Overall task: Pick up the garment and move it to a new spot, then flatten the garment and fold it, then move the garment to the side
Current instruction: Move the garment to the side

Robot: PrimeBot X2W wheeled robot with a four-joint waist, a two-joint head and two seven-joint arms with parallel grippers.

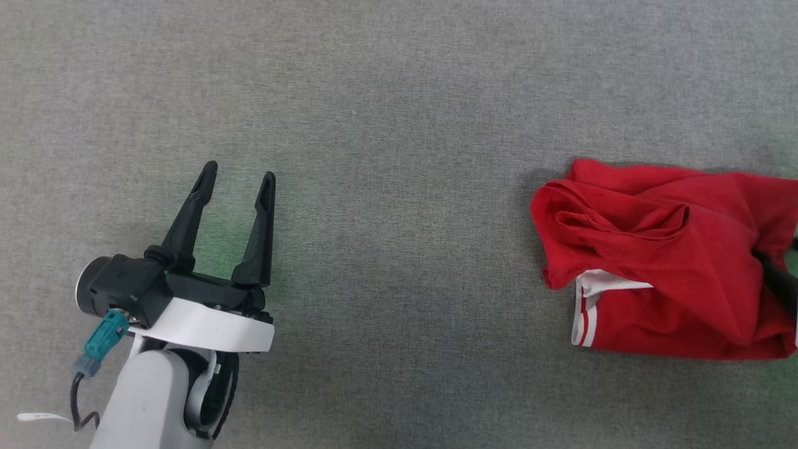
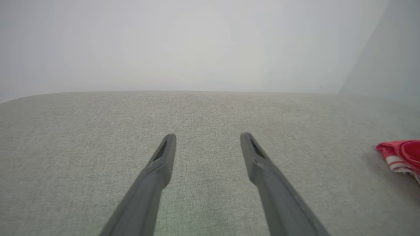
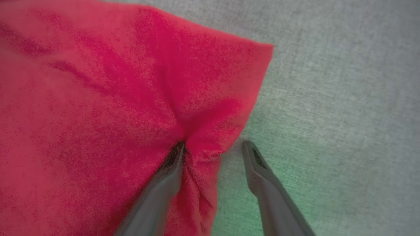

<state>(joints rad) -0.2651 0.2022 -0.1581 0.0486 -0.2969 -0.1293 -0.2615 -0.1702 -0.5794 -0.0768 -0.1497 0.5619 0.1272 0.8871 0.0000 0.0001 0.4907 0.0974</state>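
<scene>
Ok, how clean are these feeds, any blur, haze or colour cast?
Head view: sharp and evenly lit, a soft shadow left of the garment, a faint green tint on the grey surface by the left gripper. Left wrist view: hazy and washed out above the surface's far edge. Right wrist view: soft and grainy, the garment out of focus, a green cast beside the right gripper.

Grey woven-cloth bench (image 1: 399, 93). Crumpled red garment (image 1: 673, 268) lies directly on it, far right, white striped trim at near-left corner.
</scene>
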